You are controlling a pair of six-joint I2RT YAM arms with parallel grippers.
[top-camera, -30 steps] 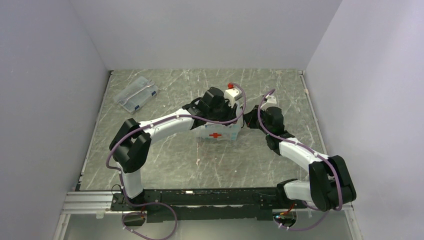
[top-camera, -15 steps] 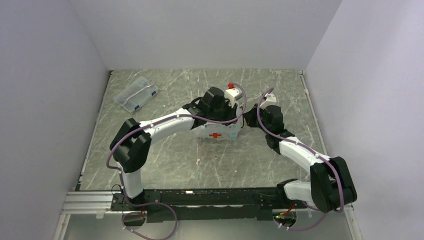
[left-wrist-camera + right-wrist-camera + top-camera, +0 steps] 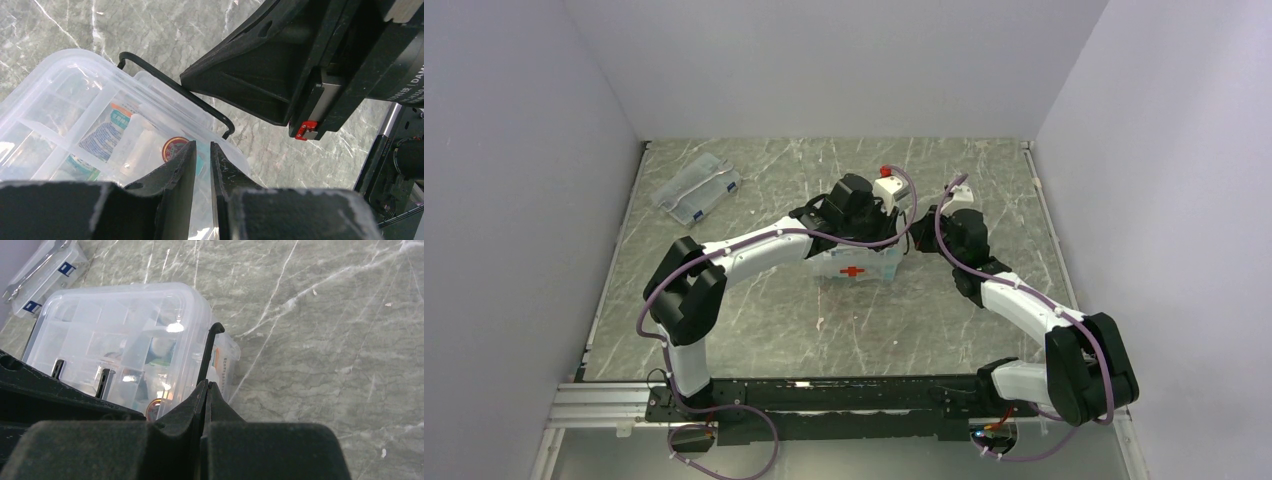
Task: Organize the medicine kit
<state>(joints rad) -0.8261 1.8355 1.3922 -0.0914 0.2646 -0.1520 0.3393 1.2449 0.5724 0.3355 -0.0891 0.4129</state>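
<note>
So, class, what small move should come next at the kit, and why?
Probably the right gripper pushes the handle in toward the kit: its jaws are shut empty, with the tips against the handle, and the lid is on the kit.

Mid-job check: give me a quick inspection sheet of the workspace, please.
Surface: grey marbled table, no damage seen.
Job's things: medicine kit at centre, lid on.
Clutter: flat clear case with blue labels, far left.
Grippers: left gripper, jaws narrowly apart over the kit's lid, grip unclear; right gripper shut at the kit's dark handle.
Cables: purple cables along both arms.
Surroundings: plain walls on three sides.
</note>
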